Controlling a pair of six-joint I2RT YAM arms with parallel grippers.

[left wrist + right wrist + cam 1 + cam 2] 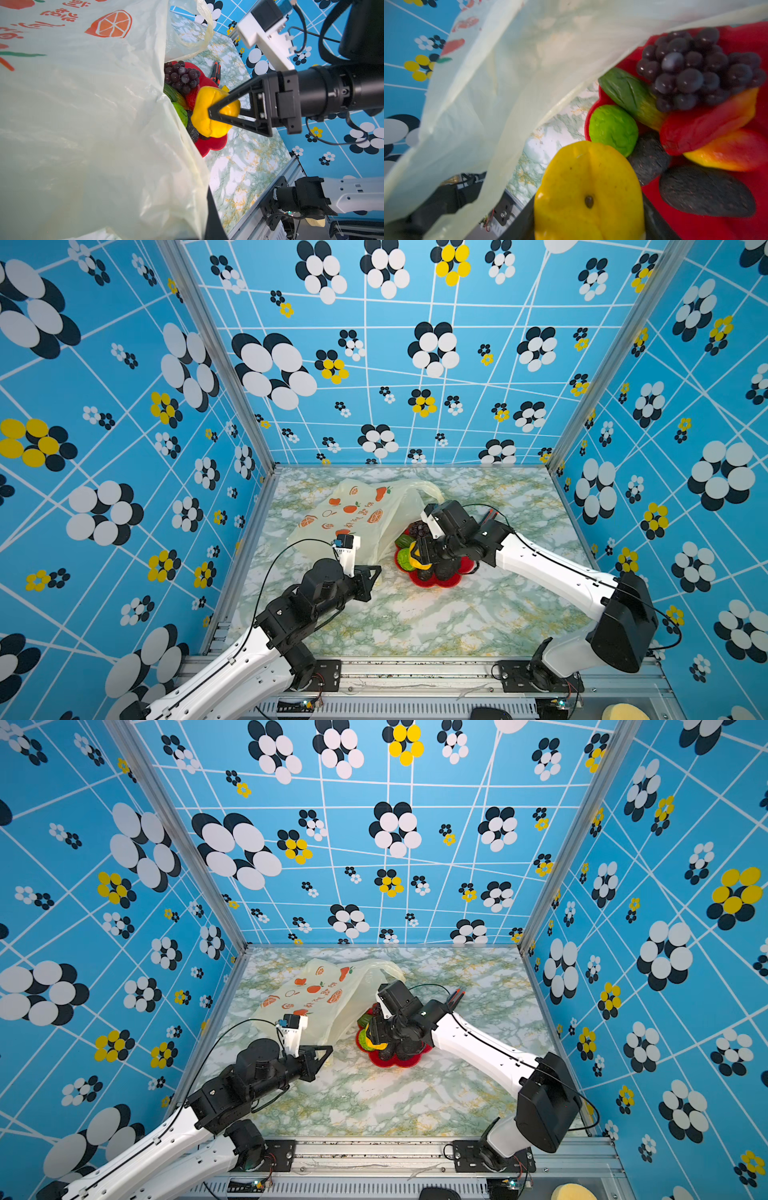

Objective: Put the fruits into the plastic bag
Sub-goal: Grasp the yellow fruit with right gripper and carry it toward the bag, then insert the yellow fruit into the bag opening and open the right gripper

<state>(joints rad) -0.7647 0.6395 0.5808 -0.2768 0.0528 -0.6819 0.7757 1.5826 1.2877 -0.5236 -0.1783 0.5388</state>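
Observation:
The plastic bag (365,514) lies at the back left of the table, cream with orange fruit prints. My left gripper (374,572) is shut on its near edge; the film drapes over its dark finger (213,218). The fruits lie heaped on a red flower-shaped plate (436,583): a purple grape bunch (695,68), green pieces (612,128), red-orange pieces (706,126) and dark ovals (706,193). My right gripper (424,551) is shut on a yellow fruit (581,176) at the plate's left rim, beside the bag's mouth. Whether that fruit is clear of the pile I cannot tell.
An orange-black cutter (216,72) and a flat yellow strip (225,89) lie behind the plate. Patterned blue walls close in the table on three sides. A yellow sponge (625,711) sits beyond the front rail at the right.

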